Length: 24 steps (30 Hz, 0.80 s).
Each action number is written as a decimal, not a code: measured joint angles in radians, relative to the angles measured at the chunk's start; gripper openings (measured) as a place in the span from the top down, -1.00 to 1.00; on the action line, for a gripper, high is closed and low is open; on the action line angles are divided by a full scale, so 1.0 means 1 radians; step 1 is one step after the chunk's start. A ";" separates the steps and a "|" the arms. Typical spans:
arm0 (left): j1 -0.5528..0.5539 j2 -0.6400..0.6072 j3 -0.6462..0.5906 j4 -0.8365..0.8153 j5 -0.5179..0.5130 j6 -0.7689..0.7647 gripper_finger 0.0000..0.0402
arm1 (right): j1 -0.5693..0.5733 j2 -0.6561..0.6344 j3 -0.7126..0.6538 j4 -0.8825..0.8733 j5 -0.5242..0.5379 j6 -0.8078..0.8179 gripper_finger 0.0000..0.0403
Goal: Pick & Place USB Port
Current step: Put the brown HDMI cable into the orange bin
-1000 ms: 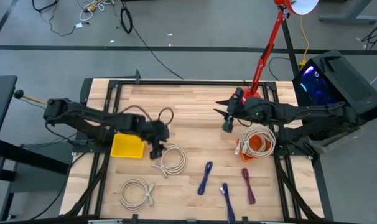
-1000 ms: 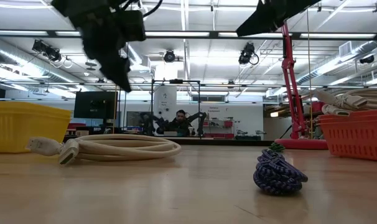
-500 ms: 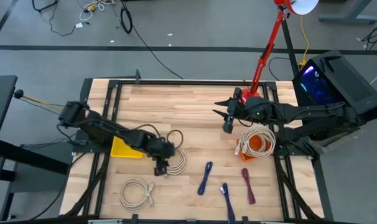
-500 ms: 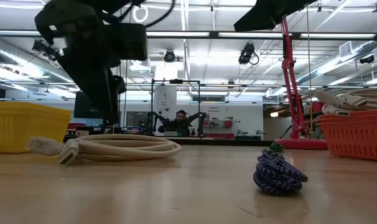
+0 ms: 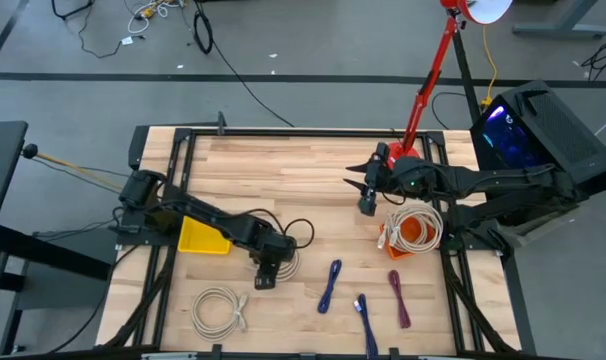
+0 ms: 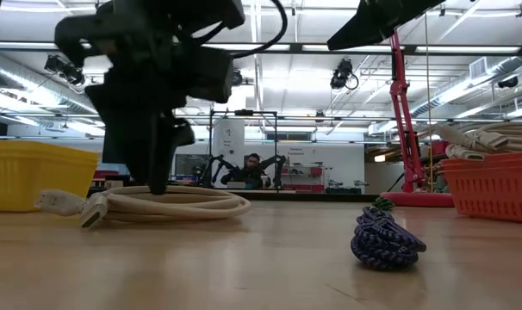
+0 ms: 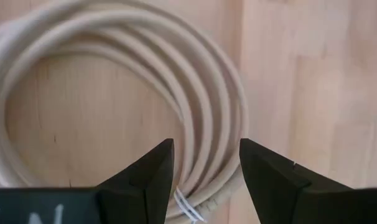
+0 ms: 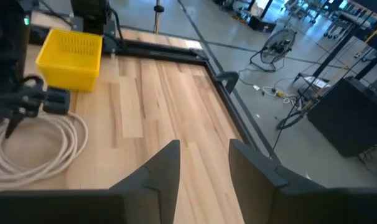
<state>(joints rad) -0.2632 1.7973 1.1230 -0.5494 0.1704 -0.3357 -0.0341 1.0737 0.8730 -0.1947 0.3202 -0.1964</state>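
Cream USB cable coil point(image 5: 281, 257) lies mid-table, bare wood all around. Left gripper point(image 7: 206, 163) is partly open, straddling the coil's rim strands. Right gripper point(image 5: 366, 199), parted and empty, is held near the orange basket point(image 5: 411, 243).

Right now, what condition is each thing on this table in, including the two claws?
Left gripper: open, fingers straddling the cream cable coil's strands.
Cream cable coil: coiled flat on the table, under the left gripper.
Second cream coil: coiled, lying free.
Yellow basket: upright, empty.
Orange basket: holds a coiled cream cable.
Blue cable: bundled, lying free.
Right gripper: open, empty, raised beside the orange basket.
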 joint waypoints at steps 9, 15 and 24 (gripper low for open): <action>-0.010 0.001 0.041 -0.064 0.037 -0.008 0.06 | 0.000 0.000 0.000 -0.012 0.000 0.000 0.31; -0.010 0.014 0.043 -0.067 0.010 -0.019 0.06 | 0.000 0.000 0.000 -0.014 -0.032 -0.004 0.31; -0.010 0.071 0.042 -0.085 0.020 -0.013 0.06 | 0.000 0.000 0.000 -0.018 -0.034 -0.004 0.31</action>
<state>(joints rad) -0.2733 1.8678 1.1652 -0.6348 0.1906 -0.3492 -0.0341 1.0737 0.8730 -0.2127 0.2867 -0.2005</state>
